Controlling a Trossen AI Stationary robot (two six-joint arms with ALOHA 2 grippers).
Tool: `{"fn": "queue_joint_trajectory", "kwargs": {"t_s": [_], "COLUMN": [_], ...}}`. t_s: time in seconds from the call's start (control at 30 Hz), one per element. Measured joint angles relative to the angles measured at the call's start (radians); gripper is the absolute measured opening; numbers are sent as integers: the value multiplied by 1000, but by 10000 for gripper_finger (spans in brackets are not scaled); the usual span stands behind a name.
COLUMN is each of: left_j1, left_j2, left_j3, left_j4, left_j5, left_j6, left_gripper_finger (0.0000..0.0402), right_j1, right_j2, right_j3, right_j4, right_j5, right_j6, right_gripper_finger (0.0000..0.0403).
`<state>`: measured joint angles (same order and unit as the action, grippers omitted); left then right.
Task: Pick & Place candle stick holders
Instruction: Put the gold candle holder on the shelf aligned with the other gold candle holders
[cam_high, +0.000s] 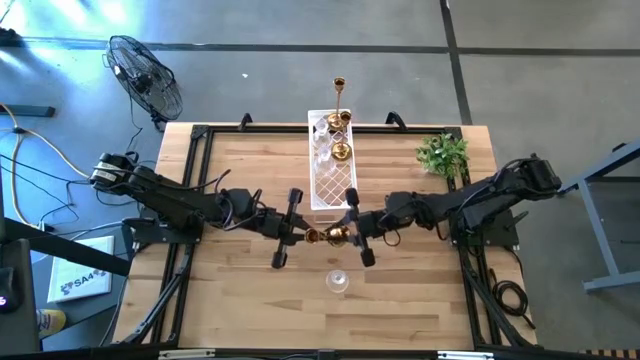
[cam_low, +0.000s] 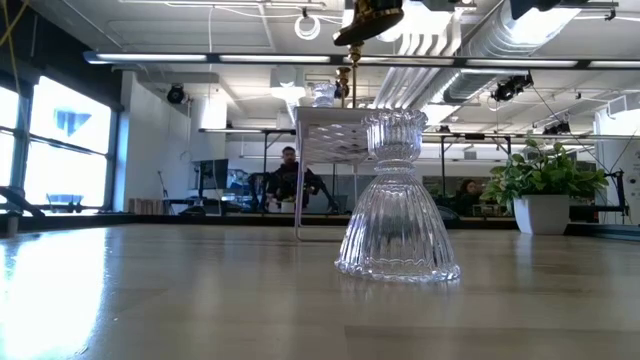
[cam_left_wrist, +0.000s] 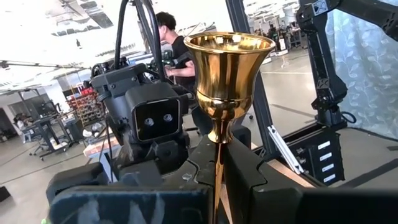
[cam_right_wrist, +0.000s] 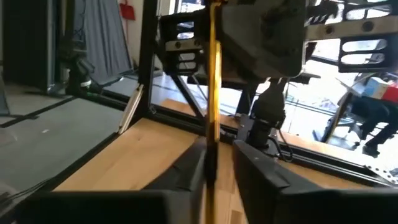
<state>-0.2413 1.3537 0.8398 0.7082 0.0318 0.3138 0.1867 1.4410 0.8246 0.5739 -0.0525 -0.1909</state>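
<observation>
At frame centre, left gripper (cam_high: 300, 233) is clamped on shiny gold candle holder (cam_high: 331, 235); right gripper (cam_high: 355, 232), part-open, straddles it; an early release risks a drop.

**Bright daylight, glare on gold and glass, soft wrist views**

Light is bright and even. In the high view the pale wooden worktop (cam_high: 250, 300) is evenly lit, and the dark arms cast only faint, short shadows. In the low view, windows at the left throw a white sheen across the near worktop surface, which is blurred close to the lens; the ribbed clear glass candle holder (cam_low: 398, 200) is sharp and catches small highlights. Ceiling strip lights glow behind it. The left wrist view is overexposed at the top, and the shiny gold cup-shaped candle holder (cam_left_wrist: 229, 74) shows strong reflections. The right wrist view is soft, its near dark fingers out of focus.
</observation>
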Motion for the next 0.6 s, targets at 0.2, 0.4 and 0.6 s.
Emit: {"fn": "queue_joint_trajectory", "kwargs": {"t_s": [0.2,0.4,0.6], "left_j1": [0,0,-1], "left_j2": [0,0,0], "left_j3": [0,0,0], "left_j4": [-1,-2,-9], "left_j5": [-4,-11,-18], "left_j6": [1,-3,-4], "left_gripper_finger": [3,28,81], "right_j1": [-14,-14,-16], "right_j2": [0,0,0], "right_j3": [0,0,0], "right_j4": [-16,-16,-19], "right_j5": [-18,-18,-17], "right_j6": [0,0,0], "right_gripper_finger": [13,9,9]}}
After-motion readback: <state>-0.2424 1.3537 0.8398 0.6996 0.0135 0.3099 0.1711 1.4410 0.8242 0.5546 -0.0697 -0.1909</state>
